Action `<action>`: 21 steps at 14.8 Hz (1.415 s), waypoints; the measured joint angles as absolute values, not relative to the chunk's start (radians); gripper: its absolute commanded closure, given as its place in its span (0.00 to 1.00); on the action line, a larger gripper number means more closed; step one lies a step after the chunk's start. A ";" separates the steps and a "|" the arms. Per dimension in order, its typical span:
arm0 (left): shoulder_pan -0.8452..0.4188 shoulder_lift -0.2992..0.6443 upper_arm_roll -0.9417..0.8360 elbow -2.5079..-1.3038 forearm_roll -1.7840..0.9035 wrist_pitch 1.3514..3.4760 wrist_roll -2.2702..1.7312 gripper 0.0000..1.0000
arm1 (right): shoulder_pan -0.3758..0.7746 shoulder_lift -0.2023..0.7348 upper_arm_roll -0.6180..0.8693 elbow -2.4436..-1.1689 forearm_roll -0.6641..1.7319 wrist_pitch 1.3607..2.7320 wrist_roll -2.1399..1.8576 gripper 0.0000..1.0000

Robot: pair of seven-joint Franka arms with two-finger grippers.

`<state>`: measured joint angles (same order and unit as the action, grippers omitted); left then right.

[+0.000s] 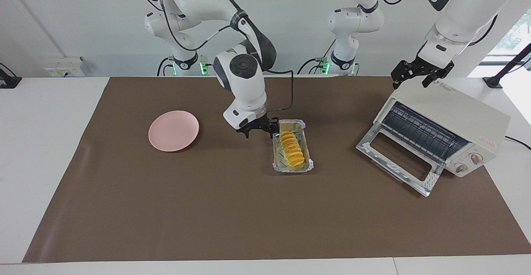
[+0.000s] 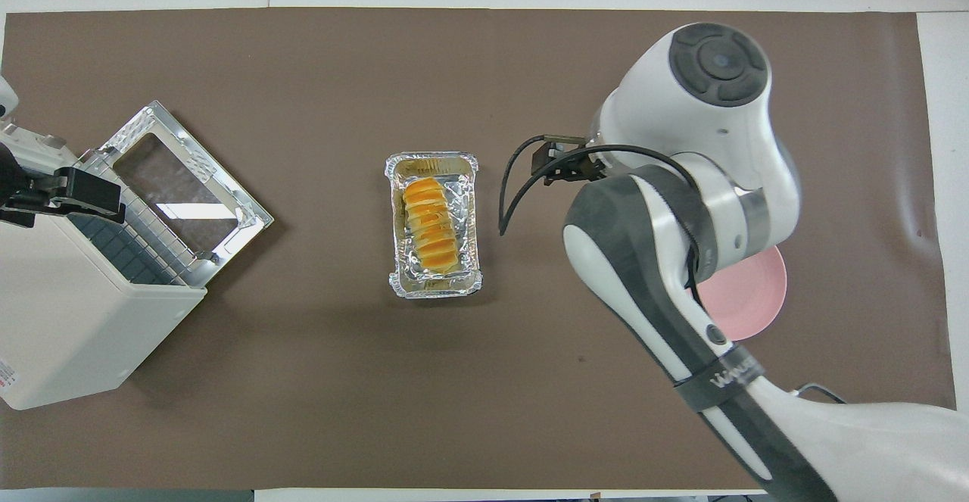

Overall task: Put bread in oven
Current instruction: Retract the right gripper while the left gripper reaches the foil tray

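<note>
Bread (image 1: 291, 150) lies in the foil tray (image 1: 308, 165) mid-table, apart from the oven (image 1: 446, 130), whose door hangs down. Right gripper (image 1: 260, 131) hovers beside the tray, fingers apart, holding nothing. Left gripper (image 1: 417, 74) waits over the oven's top, fingers apart.

Robotics lab bench, not a real kitchen. Two white Franka arms, the right arm (image 1: 232, 13) and the left arm (image 1: 460, 9), are mounted at the edge of a white table (image 1: 45, 113) covered by a plain brown mat (image 1: 207, 208). Bare white wall, a wall socket box (image 1: 66, 65), loose cabling and green status lights at the arm bases. Kitchen props are staged on the mat: a toaster oven (image 1: 448, 125), a foil tray (image 1: 292, 167) and a pink plate (image 1: 173, 130).
</note>
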<state>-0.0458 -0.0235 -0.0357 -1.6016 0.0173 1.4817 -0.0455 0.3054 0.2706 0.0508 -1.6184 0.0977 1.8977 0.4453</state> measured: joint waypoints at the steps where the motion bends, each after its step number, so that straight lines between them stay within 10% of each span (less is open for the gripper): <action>1: -0.046 -0.024 -0.036 -1.602 0.017 1.482 -0.045 0.00 | 0.260 0.257 0.049 -1.619 0.098 1.885 0.359 0.00; 16: -0.188 -0.019 -0.066 -1.626 -0.015 1.581 -0.241 0.00 | -0.098 0.061 0.043 -1.616 0.040 1.563 -0.158 0.00; 21: -0.348 0.147 -0.067 -1.610 -0.067 1.723 -0.436 0.00 | -0.098 -0.002 0.048 -1.622 -0.011 1.452 -0.158 0.00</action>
